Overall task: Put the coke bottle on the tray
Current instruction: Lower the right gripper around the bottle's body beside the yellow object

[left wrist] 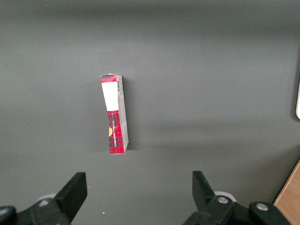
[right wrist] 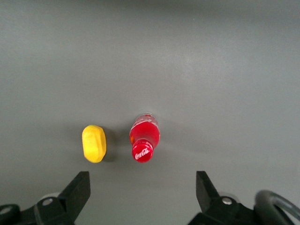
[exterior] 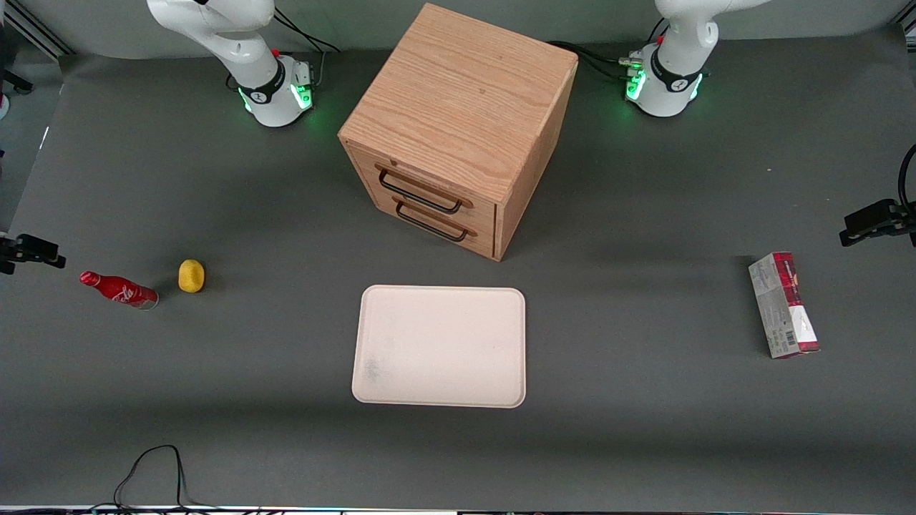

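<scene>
The coke bottle (exterior: 118, 290), small and red with a red cap, lies on the grey table toward the working arm's end, far sideways from the tray. The right wrist view shows the coke bottle (right wrist: 144, 138) from above, on its side. My right gripper (right wrist: 142, 180) hangs high above the table with its black fingers (right wrist: 79, 187) spread wide and nothing between them; the bottle lies just ahead of the gap. The gripper itself is partly in the front view. The cream-white tray (exterior: 439, 346) lies flat and bare in the middle of the table, in front of the drawer cabinet.
A yellow lemon-like object (exterior: 191, 276) sits beside the bottle, toward the tray; it also shows in the right wrist view (right wrist: 94, 143). A wooden drawer cabinet (exterior: 458, 129) stands farther from the camera than the tray. A red-and-grey carton (exterior: 783, 304) lies toward the parked arm's end.
</scene>
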